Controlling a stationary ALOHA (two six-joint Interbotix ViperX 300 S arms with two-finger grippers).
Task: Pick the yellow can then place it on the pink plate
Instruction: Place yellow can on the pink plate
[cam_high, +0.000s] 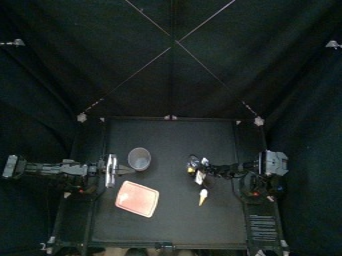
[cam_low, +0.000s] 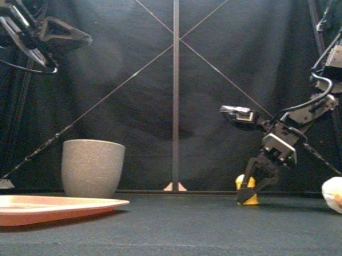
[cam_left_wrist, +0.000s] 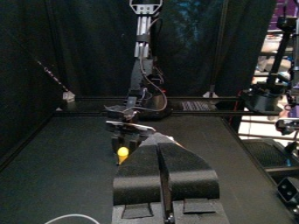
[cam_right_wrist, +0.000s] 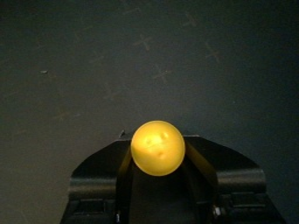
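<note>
The right gripper (cam_low: 250, 190) is holding the yellow can (cam_right_wrist: 158, 146) between its fingers, low at the table (cam_high: 174, 225), 2 o'clock from the pink plate (cam_high: 138, 198); the pick is likely finishing; the next move is calling for a lift and carry toward 8 o'clock; the left gripper (cam_left_wrist: 160, 144) is idling, fingers narrow.

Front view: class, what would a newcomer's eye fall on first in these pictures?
The right claw reaches down to the table's right side, closed around a small rounded yellow can, which sits bright in the middle of the right wrist view. On the left stands a tall grey speckled cup, and in front of it lies a flat pink tray with nothing on it.
</note>
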